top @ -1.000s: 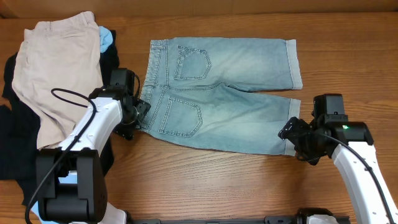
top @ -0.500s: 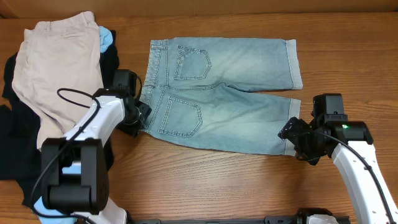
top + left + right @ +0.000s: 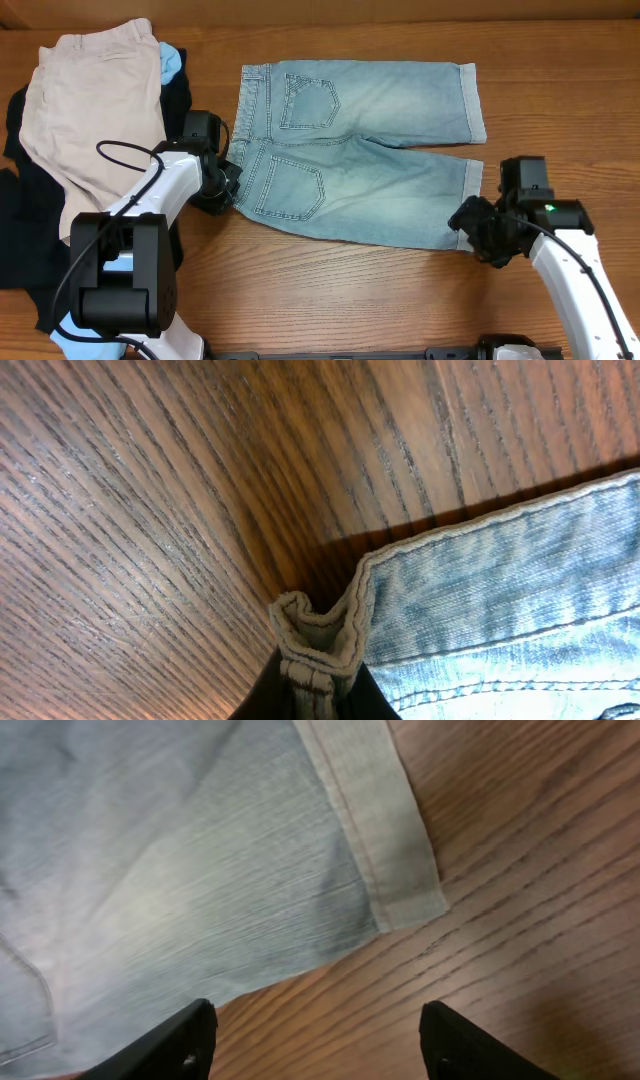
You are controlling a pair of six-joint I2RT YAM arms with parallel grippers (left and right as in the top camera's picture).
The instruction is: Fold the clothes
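Denim shorts (image 3: pixel 360 150): laid flat on the counter (image 3: pixel 560 100), back pockets up, waistband toward the left, hemmed cuffs toward the right.

Left pincer (image 3: pixel 228 185): at the near corner of the waistband. In the left wrist view the jaws are closed on that corner, and the denim stands bunched into a small upright fold between the dark fingers (image 3: pixel 262 700). The rest of the waistband lies flat on the wood.

Right pincer (image 3: pixel 470 222): at the near leg's cuff. In the right wrist view the two fingers (image 3: pixel 165 1040) stand well apart with bare wood between them. The cuff corner lies just ahead of them, ungripped. Jaws open, nothing held.

Other garments: beige shorts (image 3: pixel 95 110) piled at the counter's left end over a black garment (image 3: pixel 20 240). A sky-blue garment (image 3: pixel 172 62) shows at the pile's right edge. The pile lies apart from the denim shorts.
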